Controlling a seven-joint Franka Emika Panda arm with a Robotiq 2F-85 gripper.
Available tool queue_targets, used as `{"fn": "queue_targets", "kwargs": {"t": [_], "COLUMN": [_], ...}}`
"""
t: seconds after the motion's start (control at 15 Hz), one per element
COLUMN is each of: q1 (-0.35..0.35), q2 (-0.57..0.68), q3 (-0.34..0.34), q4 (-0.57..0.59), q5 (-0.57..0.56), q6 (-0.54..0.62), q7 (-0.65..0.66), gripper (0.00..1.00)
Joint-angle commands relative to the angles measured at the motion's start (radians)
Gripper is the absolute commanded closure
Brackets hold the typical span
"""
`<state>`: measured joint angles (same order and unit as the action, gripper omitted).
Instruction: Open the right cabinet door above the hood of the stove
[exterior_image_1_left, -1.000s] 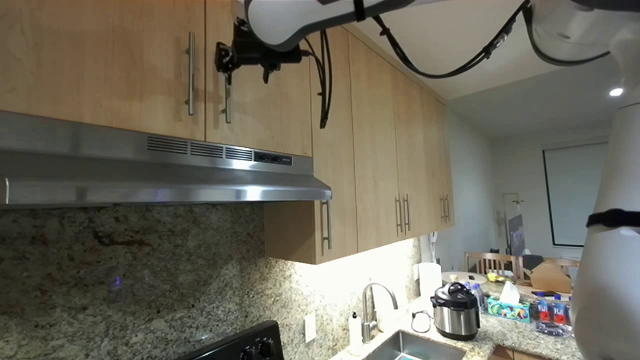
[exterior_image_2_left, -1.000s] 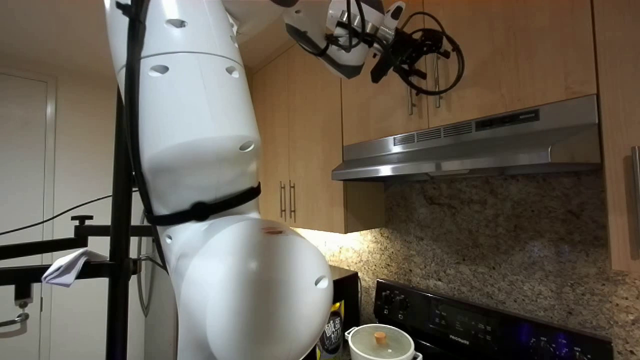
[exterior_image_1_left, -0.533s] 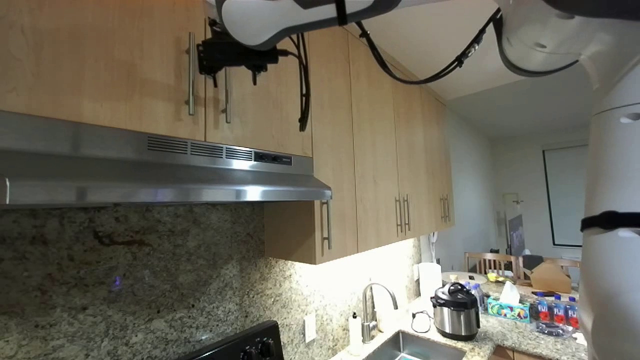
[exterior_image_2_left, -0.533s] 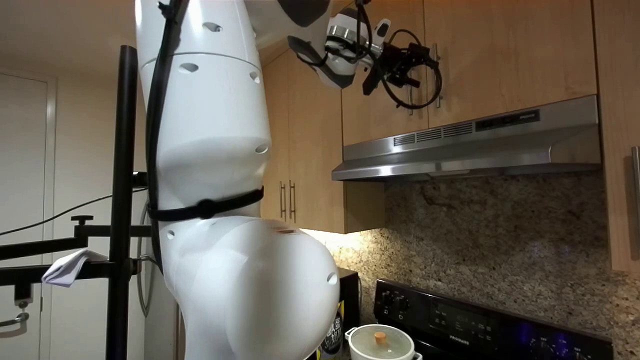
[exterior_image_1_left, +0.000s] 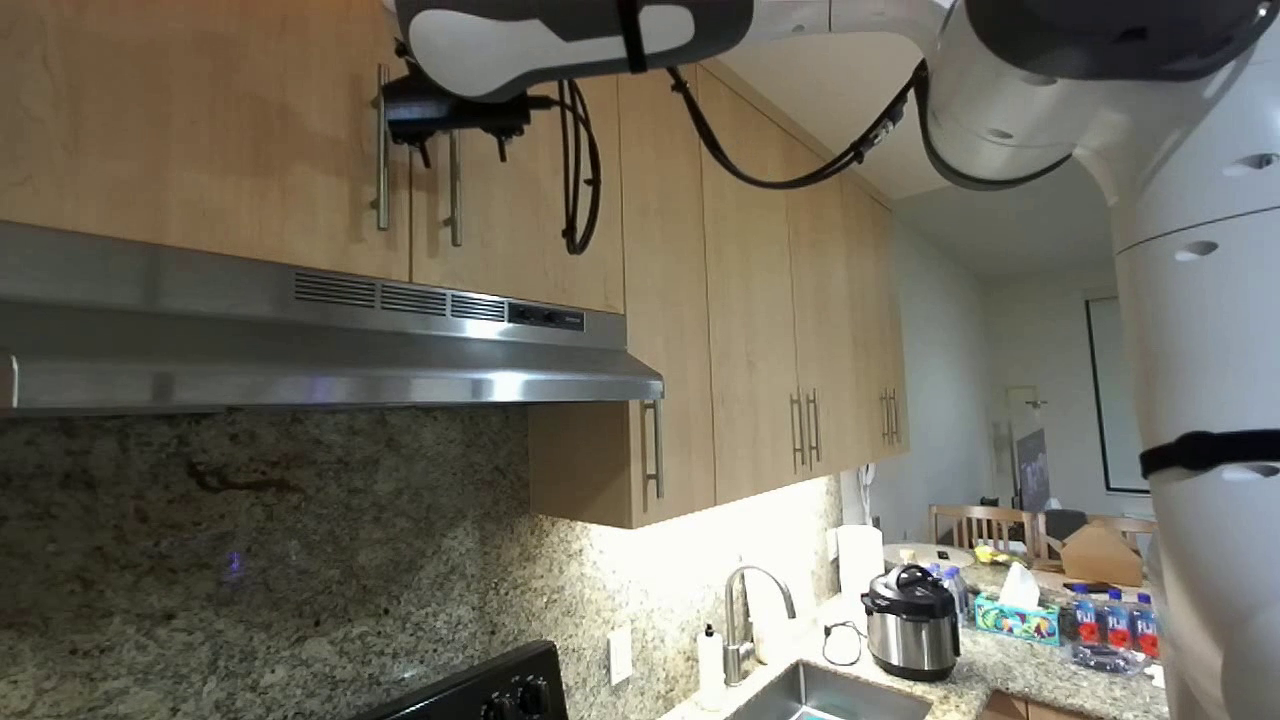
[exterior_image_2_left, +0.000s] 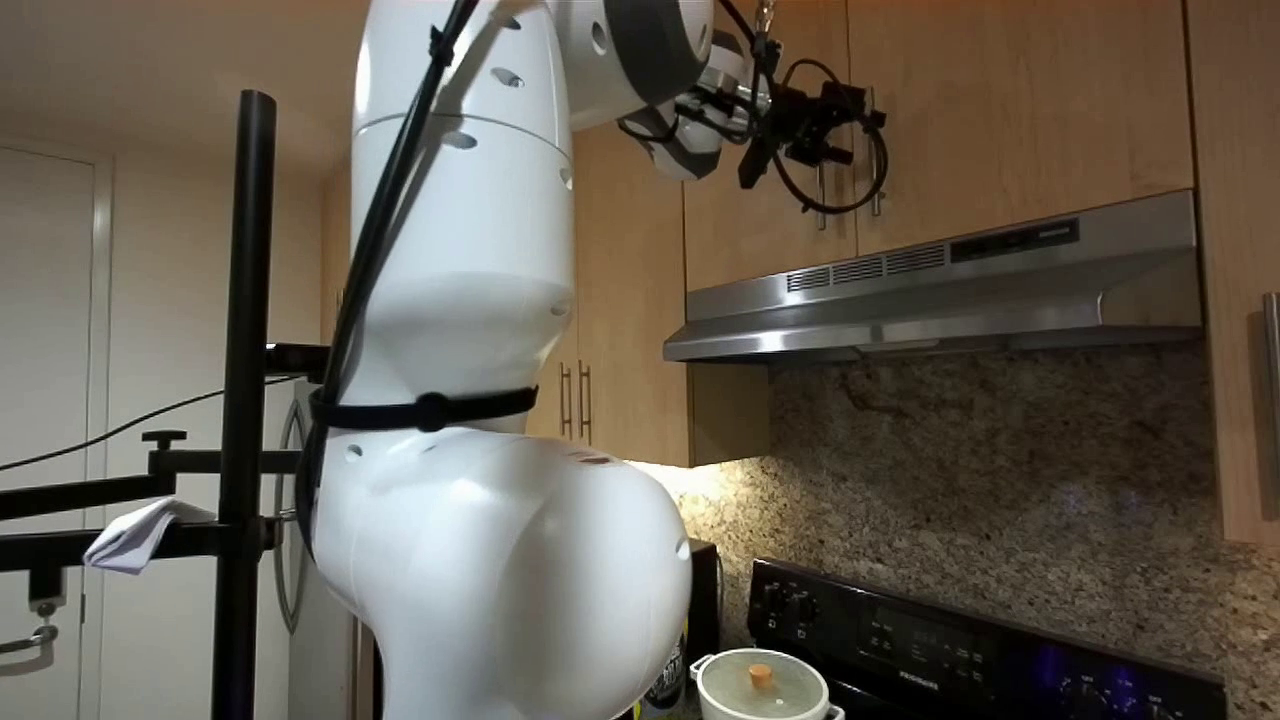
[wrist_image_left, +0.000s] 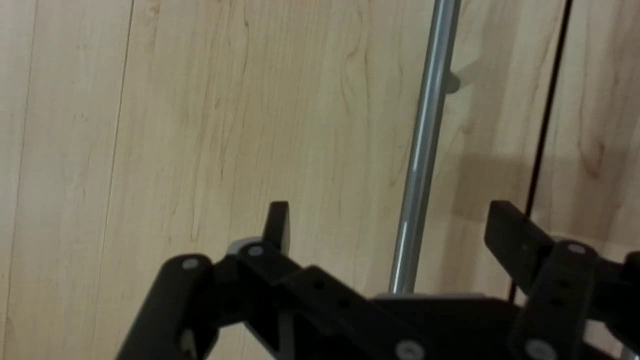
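R cab door (exterior_image_1_left: 520, 220) closed, just above hood (exterior_image_1_left: 330, 340) in both ext. views, next to L door (exterior_image_1_left: 200, 130). Fingers (wrist_image_left: 517, 245) well apart, up by R cab door; its vert. bar handle (wrist_image_left: 420, 175) runs btwn them in wrist view, can't tell if touching. Stove (exterior_image_2_left: 985, 655) partly visible below hood, lidded pot (exterior_image_2_left: 765, 690) near its back panel.
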<state>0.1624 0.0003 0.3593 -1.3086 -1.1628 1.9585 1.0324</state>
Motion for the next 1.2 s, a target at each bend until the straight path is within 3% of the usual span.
{"fn": "queue_targets", "kwargs": {"t": [0.0, 0.73, 1.13], "q1": [0.054, 0.045, 0.079], "q2": [0.083, 0.201, 0.234], "q3": [-0.040, -0.047, -0.055], "q4": [0.117, 0.310, 0.361], "q5": [-0.040, -0.042, -0.099], "q6": [-0.049, -0.195, -0.293], "q7": [-0.004, -0.024, 0.002], "gripper": [0.00, 0.00, 0.00]}}
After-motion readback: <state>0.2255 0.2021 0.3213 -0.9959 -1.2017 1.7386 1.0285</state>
